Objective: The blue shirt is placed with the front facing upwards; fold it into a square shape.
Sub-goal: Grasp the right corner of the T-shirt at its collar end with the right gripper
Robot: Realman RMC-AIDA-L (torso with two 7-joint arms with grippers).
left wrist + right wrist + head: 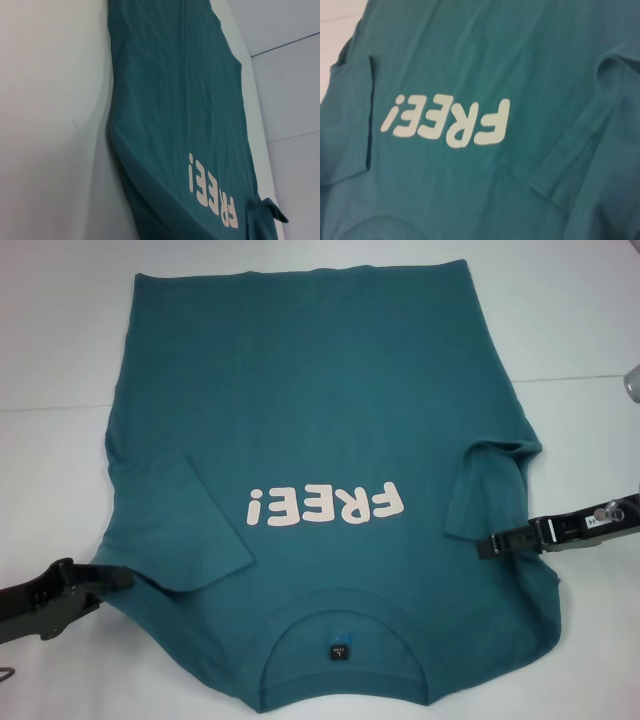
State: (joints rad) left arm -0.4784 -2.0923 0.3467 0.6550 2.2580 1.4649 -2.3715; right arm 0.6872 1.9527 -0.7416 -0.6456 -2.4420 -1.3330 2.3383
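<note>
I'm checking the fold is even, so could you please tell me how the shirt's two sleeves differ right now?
Both sleeves of the blue shirt are folded inward over the front.

The left sleeve lies flat with a crisp straight edge; the right sleeve is bunched and wrinkled near the shoulder.

The left sleeve covers a broader area; the right sleeve is narrower.

The left gripper sits at the shirt edge beside the left sleeve; the right gripper is at the right sleeve's hem.

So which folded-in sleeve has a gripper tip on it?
The right-side sleeve of the teal-blue cotton T-shirt: the right gripper reaches its lower edge. The left gripper sits at the shoulder edge, off the left-side sleeve.
</note>
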